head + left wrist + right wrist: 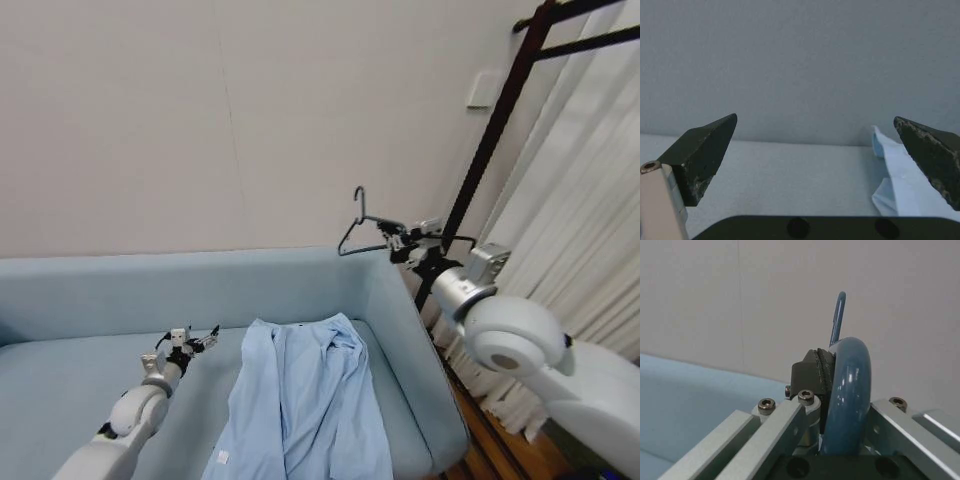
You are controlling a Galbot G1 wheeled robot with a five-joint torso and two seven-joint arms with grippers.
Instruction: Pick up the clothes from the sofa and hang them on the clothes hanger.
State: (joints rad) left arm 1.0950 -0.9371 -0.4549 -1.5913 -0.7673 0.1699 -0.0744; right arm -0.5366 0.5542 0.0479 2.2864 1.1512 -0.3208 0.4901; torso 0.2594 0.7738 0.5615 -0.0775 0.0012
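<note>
- Right gripper (827,374): clamped on a blue metal wire clothes hanger (847,390), hook upward.
- Left gripper (815,118): spread wide, gripping nothing, low over the pale blue fabric sofa (100,290).
- Just beside left gripper: crumpled light blue cloth shirt (305,400), lying on the seat.

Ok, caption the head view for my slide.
Right gripper holds a hanger above the sofa; light-blue shirt lies near the open left gripper.

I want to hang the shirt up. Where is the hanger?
In the head view, the hanger is gripped by the right tool, above the sofa's right end, beside the black rack.
</note>
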